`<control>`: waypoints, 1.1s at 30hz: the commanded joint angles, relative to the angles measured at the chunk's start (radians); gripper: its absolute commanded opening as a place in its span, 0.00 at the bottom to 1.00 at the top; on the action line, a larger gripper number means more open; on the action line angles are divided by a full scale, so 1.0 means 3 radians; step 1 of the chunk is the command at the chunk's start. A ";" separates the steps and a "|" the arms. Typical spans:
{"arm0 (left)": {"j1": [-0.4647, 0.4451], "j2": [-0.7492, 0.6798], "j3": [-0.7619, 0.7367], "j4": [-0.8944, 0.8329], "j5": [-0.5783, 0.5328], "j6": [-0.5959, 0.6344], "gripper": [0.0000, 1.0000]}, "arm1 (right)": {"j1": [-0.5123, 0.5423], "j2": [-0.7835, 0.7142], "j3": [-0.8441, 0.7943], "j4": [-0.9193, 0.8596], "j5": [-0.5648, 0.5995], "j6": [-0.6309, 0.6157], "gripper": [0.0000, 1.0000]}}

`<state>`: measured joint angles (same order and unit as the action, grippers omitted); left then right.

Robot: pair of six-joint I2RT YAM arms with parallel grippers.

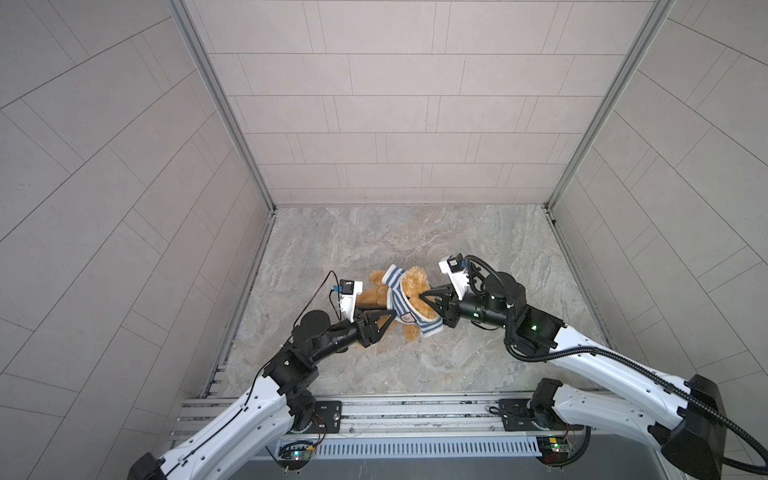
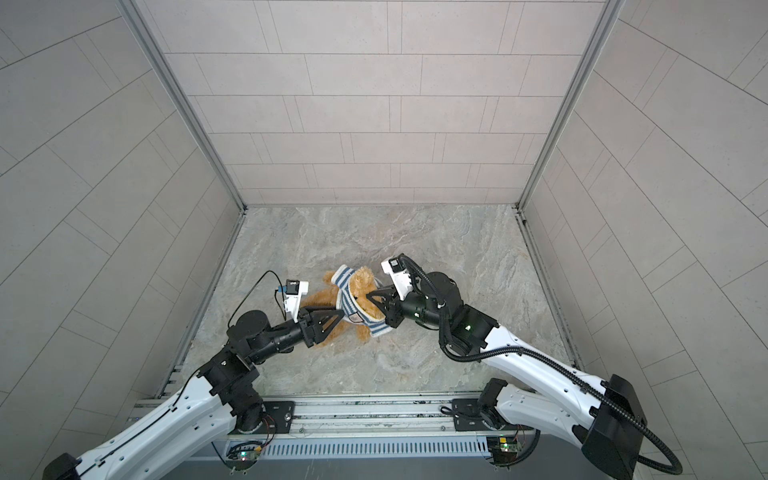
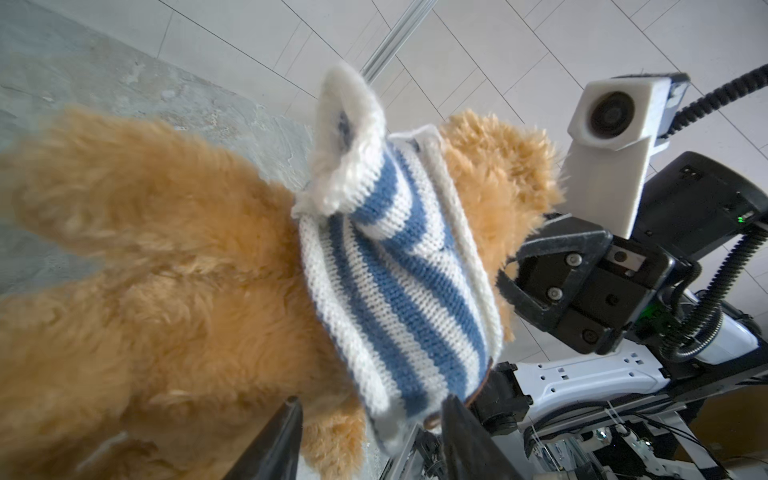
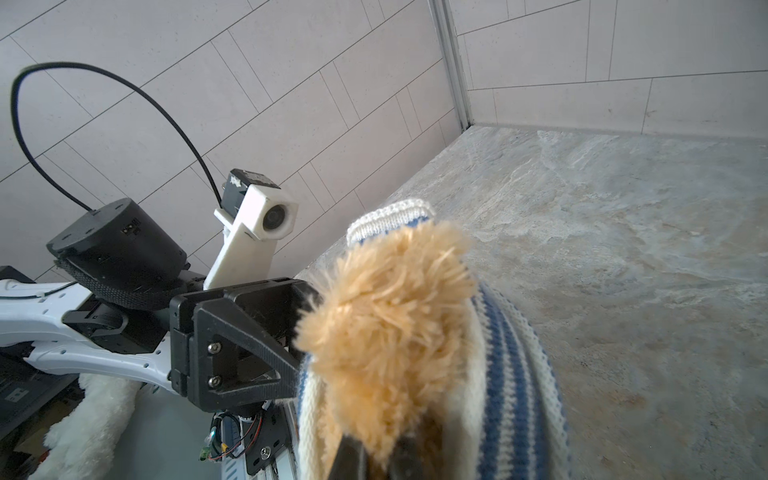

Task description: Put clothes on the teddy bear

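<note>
Marbled grey tabletop (image 1: pixel 415 232), and near its middle sits the fluffy golden-brown plush teddy bear (image 1: pixel 417 283), a blue-and-white striped knitted sweater (image 1: pixel 398 302) bunched around its neck and chest.
Right gripper (image 4: pixel 376 446) is pinched tight on the fur of the bear's head. Left gripper (image 3: pixel 372 405) stands with jaws apart, flanking the sweater's lower hem and the bear's body and clamping nothing. Pale grey tiled walls (image 1: pixel 395 104) box in the table on three sides.

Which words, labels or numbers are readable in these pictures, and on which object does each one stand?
No text can be read anywhere.
badge on the striped shirt: too small to read.
White marks on the left wrist camera: blurred, not readable.
</note>
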<state>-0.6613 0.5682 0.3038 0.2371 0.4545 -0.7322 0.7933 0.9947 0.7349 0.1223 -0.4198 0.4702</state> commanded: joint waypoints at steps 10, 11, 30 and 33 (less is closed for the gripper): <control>0.0011 0.0098 -0.0107 0.0167 -0.0046 -0.0172 0.03 | -0.0001 -0.0210 -0.0057 0.0313 -0.0027 -0.0014 0.00; 0.0011 0.0113 -0.0112 0.0111 -0.0099 -0.0168 0.01 | -0.0001 -0.0230 -0.0057 0.0318 -0.0027 -0.0016 0.00; 0.0137 0.0349 -0.0097 -0.0579 -0.0873 -0.0106 0.00 | -0.0001 -0.0593 -0.0154 0.0778 -0.0332 0.0148 0.00; 0.0139 0.0303 -0.0105 -0.0633 -0.0953 -0.0075 0.00 | -0.0001 -0.0604 -0.0166 0.0863 -0.0382 0.0196 0.00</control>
<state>-0.6353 0.6621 0.2832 0.1616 0.2771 -0.7765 0.7929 0.8692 0.6571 0.1925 -0.4881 0.5095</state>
